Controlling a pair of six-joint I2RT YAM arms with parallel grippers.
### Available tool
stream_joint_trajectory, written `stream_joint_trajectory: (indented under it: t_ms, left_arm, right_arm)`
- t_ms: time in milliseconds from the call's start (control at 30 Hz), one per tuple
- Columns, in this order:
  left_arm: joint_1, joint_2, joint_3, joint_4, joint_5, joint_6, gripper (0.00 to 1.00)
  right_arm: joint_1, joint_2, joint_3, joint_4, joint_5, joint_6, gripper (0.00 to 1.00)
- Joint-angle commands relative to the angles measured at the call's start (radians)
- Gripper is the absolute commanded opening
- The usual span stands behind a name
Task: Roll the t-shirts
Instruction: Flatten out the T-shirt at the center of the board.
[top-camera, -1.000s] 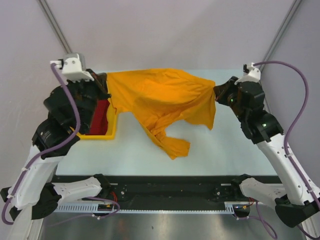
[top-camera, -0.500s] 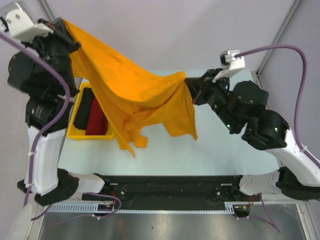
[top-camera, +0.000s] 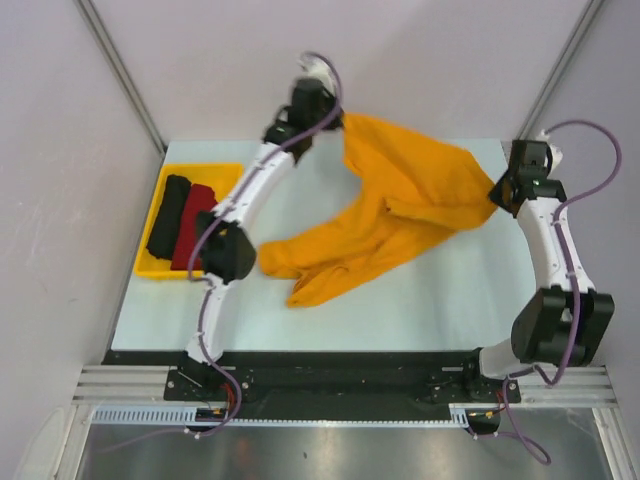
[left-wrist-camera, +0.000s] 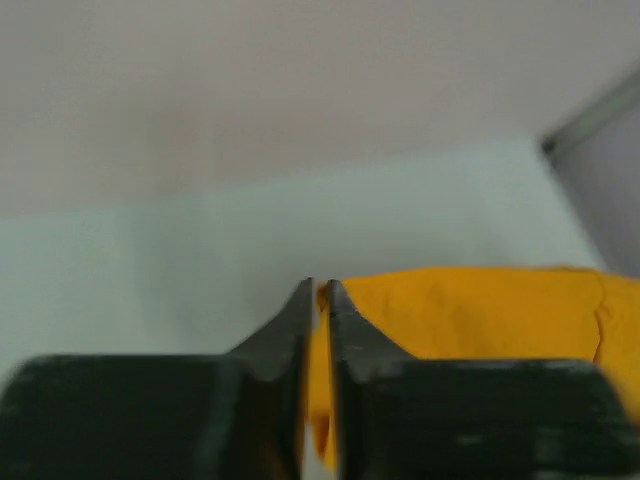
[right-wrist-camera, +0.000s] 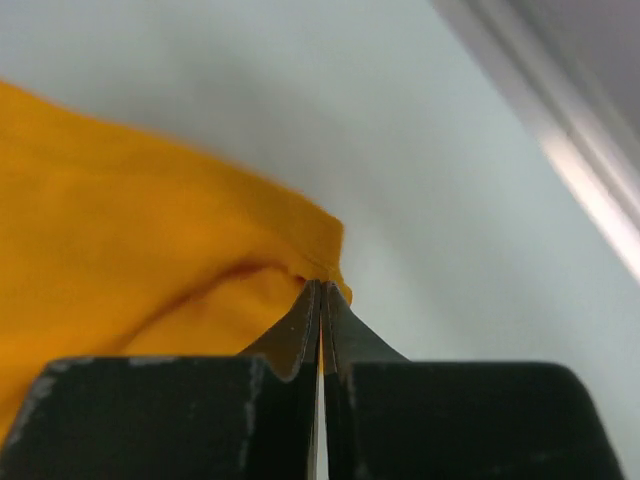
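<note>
The mustard-orange t-shirt (top-camera: 400, 200) is held stretched above the back right of the table, its lower part trailing toward the near left. My left gripper (top-camera: 337, 122) reaches to the far edge, shut on one corner of the shirt. In the left wrist view, orange cloth (left-wrist-camera: 480, 310) shows between the closed left gripper (left-wrist-camera: 318, 290) tips. My right gripper (top-camera: 497, 190) is at the right edge, shut on the opposite corner. The right wrist view has the right gripper (right-wrist-camera: 320, 286) pinching the shirt (right-wrist-camera: 120, 240) by its hem. A black roll (top-camera: 168, 215) and a dark red roll (top-camera: 194, 228) lie side by side.
Both rolls sit in a yellow plastic tray (top-camera: 200, 170) at the table's left edge. The pale table (top-camera: 450, 290) shows bare in front of the shirt. Grey walls and metal frame posts close off the back and sides.
The left arm has swung out toward the back of the table. The shirt, hanging in the air before, is still held up between the two grippers, only its lower part on the table.
</note>
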Motion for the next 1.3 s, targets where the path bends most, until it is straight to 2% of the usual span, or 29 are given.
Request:
stream_joint_trajectory:
  t_ms: [0, 33, 67, 133, 167, 200, 267, 300, 367, 400, 433, 467, 567, 667, 767, 867, 1033, 1267]
  left_arm:
    - [-0.082, 0.156, -0.009, -0.055, 0.218, -0.128, 0.28]
    - [-0.085, 0.161, -0.014, -0.056, 0.222, -0.139, 0.46]
    - [-0.088, 0.157, -0.026, -0.056, 0.227, -0.144, 0.60]
    - [-0.094, 0.084, -0.115, -0.039, 0.216, -0.141, 0.67]
    - [-0.094, 0.035, -0.220, -0.033, 0.203, -0.142, 0.78]
    - [-0.095, -0.014, -0.292, -0.001, 0.180, -0.147, 0.79]
    - [-0.099, -0.183, -0.430, 0.002, 0.123, -0.171, 0.77]
    - [-0.105, -0.232, -0.548, -0.042, 0.026, -0.183, 0.76]
    - [-0.121, -0.397, -0.683, -0.079, -0.076, -0.211, 0.75]
    - [-0.144, -0.461, -0.828, -0.096, -0.131, -0.219, 0.73]
    - [-0.155, -0.516, -0.910, -0.090, -0.170, -0.222, 0.73]
    - [-0.167, -0.624, -0.989, -0.091, -0.198, -0.240, 0.71]
    - [-0.236, -0.815, -1.342, -0.072, -0.216, -0.292, 0.65]
    - [-0.330, -0.908, -1.519, -0.049, -0.222, -0.302, 0.59]
    - [-0.420, -0.955, -1.595, -0.056, -0.254, -0.326, 0.54]
    - [-0.457, -0.943, -1.636, -0.061, -0.274, -0.364, 0.50]
    - [-0.496, -0.916, -1.654, -0.096, -0.339, -0.394, 0.49]
    - [-0.517, -0.851, -1.643, -0.085, -0.325, -0.369, 0.49]
  right_arm:
    - [-0.099, 0.062, -0.155, 0.030, -0.264, 0.078, 0.00]
    - [-0.108, 0.073, -0.175, 0.042, -0.272, 0.086, 0.00]
    - [-0.116, 0.081, -0.191, 0.061, -0.272, 0.086, 0.00]
    - [-0.123, 0.090, -0.203, 0.061, -0.272, 0.084, 0.00]
    - [-0.125, 0.093, -0.203, 0.052, -0.264, 0.086, 0.03]
    - [-0.127, 0.090, -0.203, 0.047, -0.261, 0.087, 0.08]
    - [-0.128, 0.083, -0.203, 0.032, -0.243, 0.092, 0.27]
    - [-0.125, 0.061, -0.203, 0.026, -0.237, 0.091, 0.31]
    - [-0.090, 0.035, -0.206, 0.006, -0.171, 0.086, 0.39]
    - [-0.076, 0.009, -0.206, 0.000, -0.148, 0.083, 0.51]
    - [-0.065, -0.003, -0.208, -0.014, -0.129, 0.084, 0.55]
    - [-0.041, -0.017, -0.212, -0.019, -0.100, 0.086, 0.56]
    - [0.013, -0.075, -0.232, -0.022, -0.086, 0.086, 0.57]
    - [0.082, -0.120, -0.238, -0.033, -0.059, 0.094, 0.56]
    - [0.119, -0.141, -0.240, -0.042, -0.016, 0.095, 0.56]
    - [0.127, -0.141, -0.245, -0.050, -0.031, 0.097, 0.56]
    - [0.145, -0.163, -0.281, -0.039, -0.055, 0.106, 0.56]
    - [0.151, -0.161, -0.309, -0.020, -0.078, 0.115, 0.56]
